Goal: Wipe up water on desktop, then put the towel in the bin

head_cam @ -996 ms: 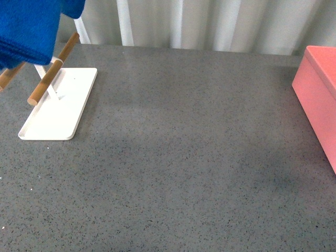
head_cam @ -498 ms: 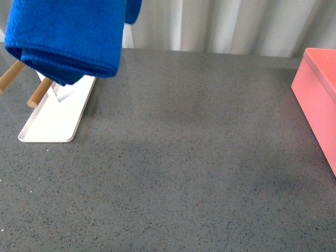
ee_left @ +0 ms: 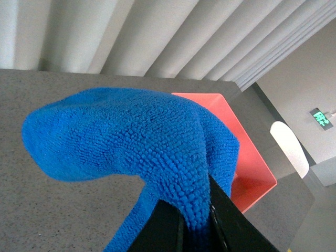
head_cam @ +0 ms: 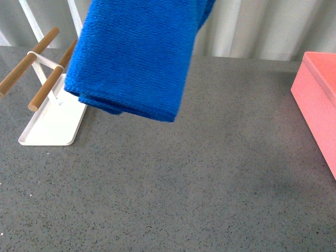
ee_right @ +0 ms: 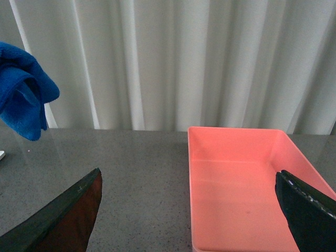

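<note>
Now the left gripper (ee_left: 197, 223) is clamped on the towel (head_cam: 136, 58), dangling upper left of the front view above the desktop (head_cam: 210, 184); right gripper (ee_right: 186, 212) gapes empty; wiping looks not yet begun; bin (head_cam: 317, 89) at right edge awaits.

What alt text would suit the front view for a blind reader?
A bright blue towel hangs in the air above a dark grey desktop. A white tray with two wooden rods stands at left, a pink bin at right.

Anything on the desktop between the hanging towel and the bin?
Nothing: front view shows only bare desktop between the towel and the bin; right wrist view agrees.
</note>
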{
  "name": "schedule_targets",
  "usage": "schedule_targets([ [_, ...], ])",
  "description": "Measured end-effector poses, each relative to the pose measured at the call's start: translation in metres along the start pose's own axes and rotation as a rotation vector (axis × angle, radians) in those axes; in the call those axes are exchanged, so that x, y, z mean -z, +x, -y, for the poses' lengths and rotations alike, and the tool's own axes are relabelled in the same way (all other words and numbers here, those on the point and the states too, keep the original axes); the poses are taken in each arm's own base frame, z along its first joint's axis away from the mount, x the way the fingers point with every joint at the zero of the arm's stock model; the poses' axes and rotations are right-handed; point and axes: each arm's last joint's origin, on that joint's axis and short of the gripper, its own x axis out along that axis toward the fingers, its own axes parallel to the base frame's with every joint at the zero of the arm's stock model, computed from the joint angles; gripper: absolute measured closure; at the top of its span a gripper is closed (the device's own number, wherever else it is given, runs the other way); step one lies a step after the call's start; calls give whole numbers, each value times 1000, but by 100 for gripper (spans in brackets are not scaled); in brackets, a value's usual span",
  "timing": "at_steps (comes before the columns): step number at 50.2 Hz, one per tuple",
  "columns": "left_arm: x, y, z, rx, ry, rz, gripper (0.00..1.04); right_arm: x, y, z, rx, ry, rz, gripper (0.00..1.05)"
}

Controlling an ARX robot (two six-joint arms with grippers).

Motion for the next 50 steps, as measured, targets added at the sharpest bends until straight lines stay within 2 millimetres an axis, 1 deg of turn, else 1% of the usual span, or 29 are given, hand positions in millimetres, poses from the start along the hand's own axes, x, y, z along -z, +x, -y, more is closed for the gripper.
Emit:
schedule_targets([
  [10,17,18,1,7,-13,-52,100,0,0,0,0,0,0,7],
  [13,19,20,1,0,-14,-57,100,0,0,0,0,0,-3,7],
  [15,20,22,1,0,-15,-60,100,1,1,0,-55,-12,-115,7],
  [17,19,24,0,-4,-14,-58,100,1,4,3,-111,-10,-294,7],
  [19,19,24,0,-5,-12,-57,100,0,12,8,-132,-2,-406,7],
  [21,18,25,1,-3,-10,-56,100,0,20,14,-129,-1,-448,7],
  [26,16,26,2,-4,-2,-57,100,-4,43,27,-147,-17,-491,7],
  [30,16,25,1,-26,10,-59,100,-4,60,30,-236,-41,-508,7],
  [35,17,25,0,-34,26,-60,100,-3,81,25,-384,-55,-514,7],
  [38,17,26,0,-30,32,-61,100,-7,93,19,-474,-56,-484,7],
  [40,17,26,0,-31,34,-61,100,-10,105,15,-528,-61,-453,7],
  [42,17,26,0,-31,35,-61,100,-11,116,12,-579,-46,-438,7],
  [50,17,26,0,-31,35,-61,100,-9,144,1,-734,33,-404,7],
])
